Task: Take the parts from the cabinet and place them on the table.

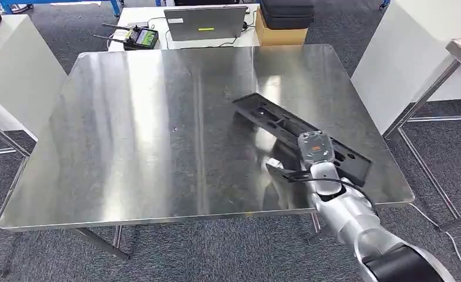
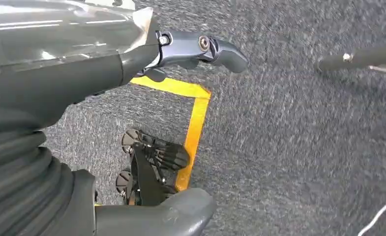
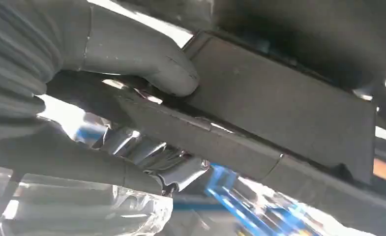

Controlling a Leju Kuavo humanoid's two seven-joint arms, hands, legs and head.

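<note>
Right hand [image 3: 97,73], thumb and fingers clamped on long black part [image 1: 301,134] over steel desk [image 1: 145,135]; no legible writing.

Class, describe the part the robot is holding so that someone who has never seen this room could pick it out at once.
Start at the big steel table. Near its front right corner, the right hand grips a long, flat black plastic part lying diagonally over the tabletop. It is the sole thing on that table; the laptop and cardboard box sit on the white table behind.

long black part [image 1: 298,129] | flat, diagonal | table's [image 1: 157,135] right side
</note>
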